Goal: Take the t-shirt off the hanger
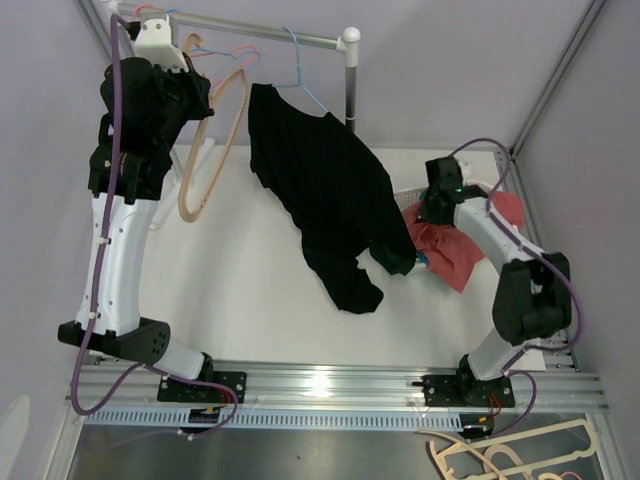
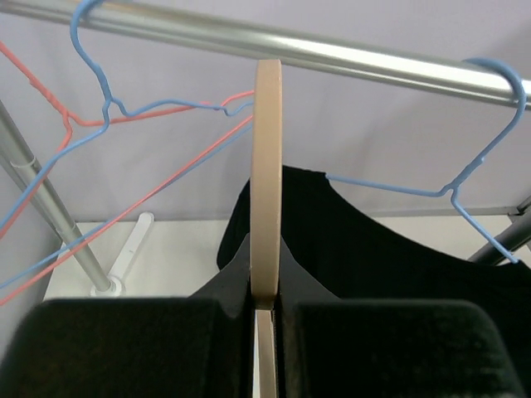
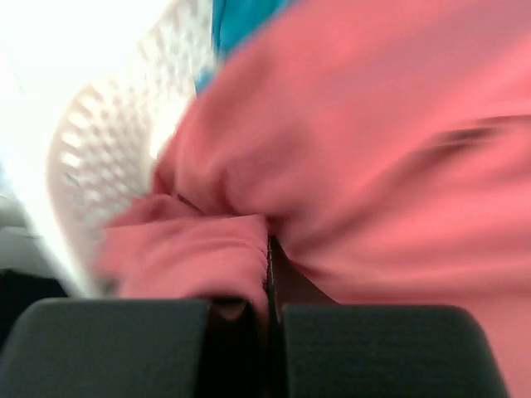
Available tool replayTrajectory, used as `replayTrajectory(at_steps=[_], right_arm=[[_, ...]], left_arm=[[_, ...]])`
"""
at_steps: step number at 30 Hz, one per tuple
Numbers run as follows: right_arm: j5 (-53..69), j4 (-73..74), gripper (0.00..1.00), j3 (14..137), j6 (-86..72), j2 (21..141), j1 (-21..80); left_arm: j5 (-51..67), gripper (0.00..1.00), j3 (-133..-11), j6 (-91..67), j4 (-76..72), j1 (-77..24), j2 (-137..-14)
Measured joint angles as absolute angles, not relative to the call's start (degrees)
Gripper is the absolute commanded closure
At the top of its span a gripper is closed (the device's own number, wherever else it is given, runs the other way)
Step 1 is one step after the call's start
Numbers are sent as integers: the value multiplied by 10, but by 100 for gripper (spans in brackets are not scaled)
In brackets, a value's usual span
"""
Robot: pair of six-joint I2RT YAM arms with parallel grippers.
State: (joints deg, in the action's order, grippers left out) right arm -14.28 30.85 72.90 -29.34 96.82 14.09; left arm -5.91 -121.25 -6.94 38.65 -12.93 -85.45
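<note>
Left gripper [image 2: 264, 319] pinches the wood hanger [image 2: 266, 166], not the blue hanger [image 2: 454, 196] right of it — pulling the t-shirt [image 2: 373, 249] may unhook that; right gripper [image 3: 270, 311] is pressed together.

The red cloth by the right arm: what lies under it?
Under the red cloth a strip of blue fabric and a white perforated basket show. The rest of the basket's inside is covered by the cloth.

The rail [image 2: 348, 56] is smooth, glossy metal. The tan hanger [image 2: 266, 166] looks like matt wood. The t-shirt [image 1: 320, 190] and red garment [image 3: 390, 124] are soft matt cloth. The basket [image 3: 99, 149] is perforated white plastic.
</note>
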Motion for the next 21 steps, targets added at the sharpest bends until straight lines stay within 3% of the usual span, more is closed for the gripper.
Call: replayTrajectory(at_steps=[6, 12, 18, 19, 20, 21], right_arm=[[-176, 353, 95, 809, -272, 882, 125], [-177, 375, 93, 804, -265, 875, 125], [-185, 395, 82, 776, -261, 877, 124], [-186, 396, 73, 773, -261, 877, 123], [-186, 397, 52, 771, -262, 877, 122], [-187, 398, 52, 770, -265, 877, 121]], left_arm=[[-58, 99, -1215, -36, 343, -129, -861], [-56, 99, -1257, -16, 320, -129, -915], [-42, 99, -1262, 4, 312, -129, -961], [-40, 99, -1263, 7, 311, -129, -967], [-38, 99, -1264, 11, 310, -129, -971], [-37, 99, -1268, 12, 310, -129, -978]])
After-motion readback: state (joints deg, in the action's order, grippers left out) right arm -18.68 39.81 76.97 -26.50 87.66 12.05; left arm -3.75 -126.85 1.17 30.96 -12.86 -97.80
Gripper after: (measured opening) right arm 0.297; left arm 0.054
